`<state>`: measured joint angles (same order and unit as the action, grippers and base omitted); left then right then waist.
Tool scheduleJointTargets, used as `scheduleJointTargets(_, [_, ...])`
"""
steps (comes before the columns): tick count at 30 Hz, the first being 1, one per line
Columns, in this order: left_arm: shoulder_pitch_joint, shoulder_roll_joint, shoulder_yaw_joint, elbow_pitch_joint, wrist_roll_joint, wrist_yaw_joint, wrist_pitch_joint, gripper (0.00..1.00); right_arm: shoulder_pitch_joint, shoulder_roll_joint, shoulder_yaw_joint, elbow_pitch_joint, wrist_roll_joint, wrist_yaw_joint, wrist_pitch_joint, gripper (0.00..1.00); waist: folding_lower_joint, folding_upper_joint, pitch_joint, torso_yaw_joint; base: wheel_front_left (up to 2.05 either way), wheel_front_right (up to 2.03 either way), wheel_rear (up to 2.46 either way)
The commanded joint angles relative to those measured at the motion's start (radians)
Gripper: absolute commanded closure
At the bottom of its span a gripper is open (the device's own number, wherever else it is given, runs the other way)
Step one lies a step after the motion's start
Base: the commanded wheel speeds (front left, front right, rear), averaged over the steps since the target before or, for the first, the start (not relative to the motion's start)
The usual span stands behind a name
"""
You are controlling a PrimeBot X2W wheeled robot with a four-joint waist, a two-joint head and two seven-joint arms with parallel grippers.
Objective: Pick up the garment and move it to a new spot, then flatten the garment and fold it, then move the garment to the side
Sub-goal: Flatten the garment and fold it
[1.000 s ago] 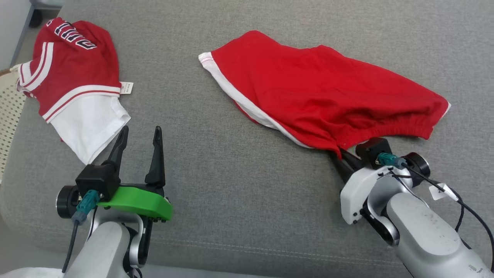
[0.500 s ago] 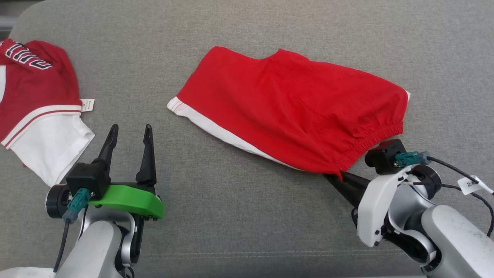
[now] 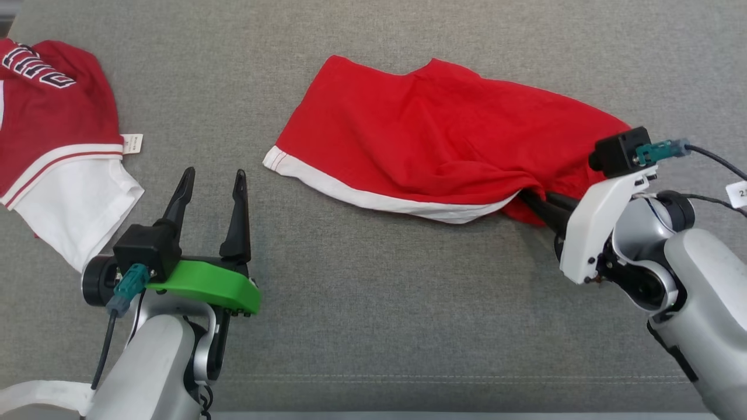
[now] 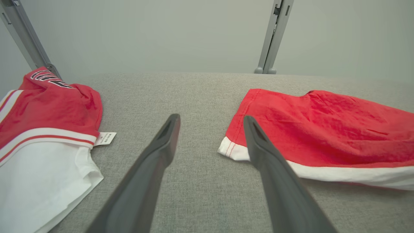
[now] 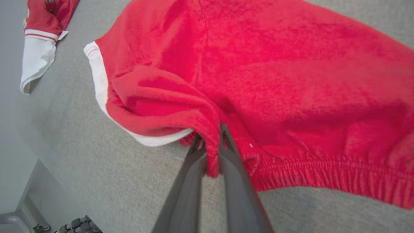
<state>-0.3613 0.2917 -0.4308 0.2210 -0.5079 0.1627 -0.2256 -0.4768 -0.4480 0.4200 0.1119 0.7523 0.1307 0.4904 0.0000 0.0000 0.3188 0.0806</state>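
Fabric of the red shorts (image 3: 432, 134) covers the tips of the right end effector (image 3: 528, 201). In the right wrist view its fingers stand narrow, pinching a fold of the shorts (image 5: 258, 64) beside the elastic waistband. The shorts lie spread across the right half of the grey padded surface (image 3: 362, 326), with the white-trimmed leg hem pointing toward the middle. The lifted fold hides what lies beneath it.

The left end effector (image 3: 213, 181) hangs wide and holds nothing, near the front edge on the left half. A red-and-white jersey (image 3: 52, 134) lies by the left edge, cut off by the frame. Its lettering is only partly readable, and the print on its small white label (image 3: 132, 143) is too small to read.

The surface is grey woven cloth with a seam along the front edge. Behind it are a pale wall and two grey metal posts (image 4: 275, 35). Blurred hardware (image 5: 77, 223) sits on the floor.
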Motion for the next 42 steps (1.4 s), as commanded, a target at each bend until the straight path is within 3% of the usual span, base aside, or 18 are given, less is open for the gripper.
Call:
scheduleJointTargets(1, [-0.026, -0.007, -0.006, 0.005, 0.004, -0.006, 0.001, 0.00, -0.049, -0.001, 0.013, 0.046, 0.015, 0.000, -0.014, 1.00, 0.0000, 0.0000, 0.023, 0.024, 0.00, 0.00, 0.00])
scheduleJointTargets(10, [-0.068, -0.041, -0.025, 0.034, 0.003, -0.020, -0.011, 0.00, -0.180, -0.017, 0.104, 0.228, 0.068, 0.000, -0.112, 1.00, 0.0000, 0.0000, 0.055, 0.058, 0.00, 0.00, 0.00])
scheduleJointTargets(11, [-0.071, -0.042, -0.025, 0.037, 0.002, -0.020, -0.013, 0.00, -0.191, -0.023, 0.114, 0.242, 0.070, 0.000, -0.130, 0.65, 0.0000, 0.0000, 0.056, 0.058, 0.00, 0.00, 0.00])
scheduleJointTargets(12, [-0.074, -0.043, -0.024, 0.040, 0.000, -0.021, -0.013, 0.00, -0.200, -0.023, 0.122, 0.254, 0.080, 0.000, -0.154, 0.00, 0.0000, 0.0000, 0.058, 0.057, 0.00, 0.00, 0.00])
scheduleJointTargets(22, [-0.057, -0.027, -0.006, 0.063, -0.014, -0.012, -0.020, 0.00, -0.139, -0.031, 0.144, 0.226, 0.134, 0.000, -0.407, 0.00, 0.0000, 0.0000, 0.027, -0.003, 0.00, 0.00, 0.00])
scheduleJointTargets(31, [-0.004, 0.025, 0.027, 0.039, -0.029, 0.013, -0.002, 0.00, 0.033, -0.022, 0.046, 0.132, 0.135, 0.000, -0.584, 0.00, 0.0000, 0.0000, -0.042, -0.077, 0.00, 0.00, 0.00])
scheduleJointTargets(36, [0.045, 0.050, 0.063, 0.006, -0.046, 0.043, -0.009, 0.00, 0.107, 0.022, -0.062, 0.104, 0.022, 0.000, -0.708, 0.00, 0.0000, 0.0000, -0.098, -0.102, 0.00, 0.00, 0.00])
scheduleJointTargets(42, [0.110, 0.074, 0.101, -0.044, -0.056, 0.069, -0.020, 0.00, 0.181, 0.124, -0.191, 0.046, -0.192, 0.000, -0.751, 0.00, 0.0000, 0.0000, -0.157, -0.110, 0.00, 0.00, 0.00])
